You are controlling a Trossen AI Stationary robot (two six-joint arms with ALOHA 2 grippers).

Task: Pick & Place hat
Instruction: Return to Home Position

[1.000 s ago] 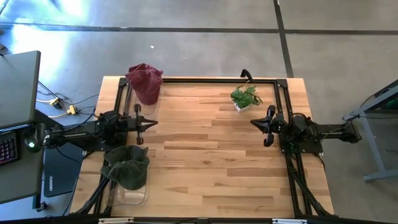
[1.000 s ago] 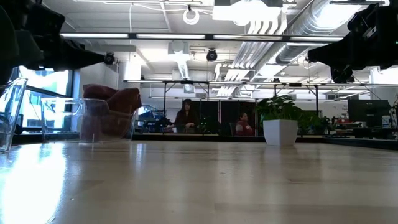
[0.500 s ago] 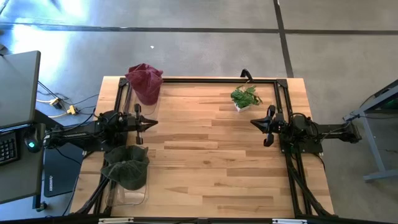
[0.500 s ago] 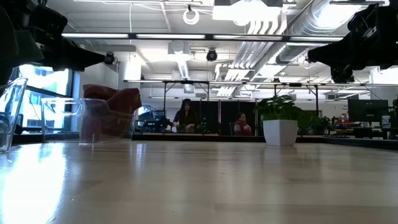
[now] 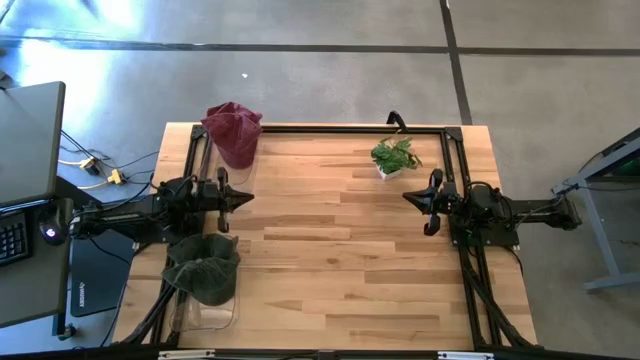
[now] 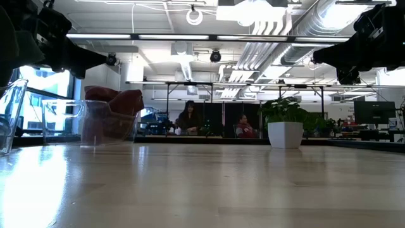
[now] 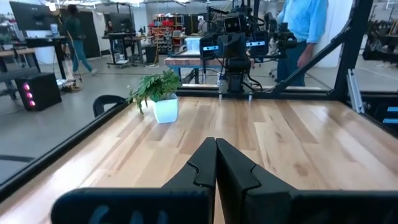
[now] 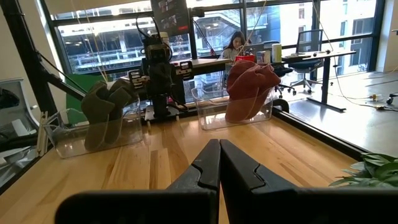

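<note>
Daylight from the window (image 6: 54, 82) glares off the table (image 6: 38, 183), and ceiling lights (image 6: 190, 36) brighten the room.

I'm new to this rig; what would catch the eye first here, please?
A red cap in a transparent bin at the table's upper-left corner in the high view, and a dark cap in the bin below it. The left gripper and right gripper, both shut, face each other from the table's sides, a potted plant by the right one.

I see a grey concrete floor (image 5: 320, 80) with dark seams around the wooden tabletop (image 5: 330, 260). Farther off, white ducts (image 6: 269, 25) run under the ceiling, tall windows (image 8: 106, 46) give daylight, and a seated person (image 6: 188, 118) faces my way.
</note>
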